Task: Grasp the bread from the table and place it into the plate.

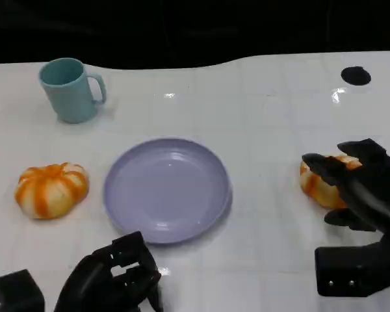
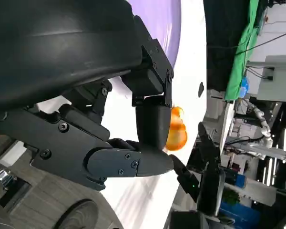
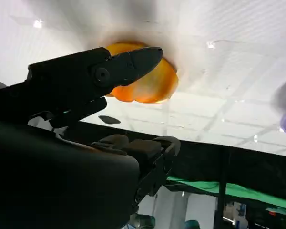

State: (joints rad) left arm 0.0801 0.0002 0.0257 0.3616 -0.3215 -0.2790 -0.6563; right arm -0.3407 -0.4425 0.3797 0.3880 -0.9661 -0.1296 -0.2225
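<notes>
Orange bread at the frame's right sits between the right hand's spread fingers; lavender plate centre; left hand, lower left, fingers curled in.

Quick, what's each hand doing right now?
Left hand: fingers curled, holding nothing.
Right hand: fingers around the orange-and-white bread roll; grip cannot be told.

Head view looks down on the table; wrist views sit close, tilted.
</notes>
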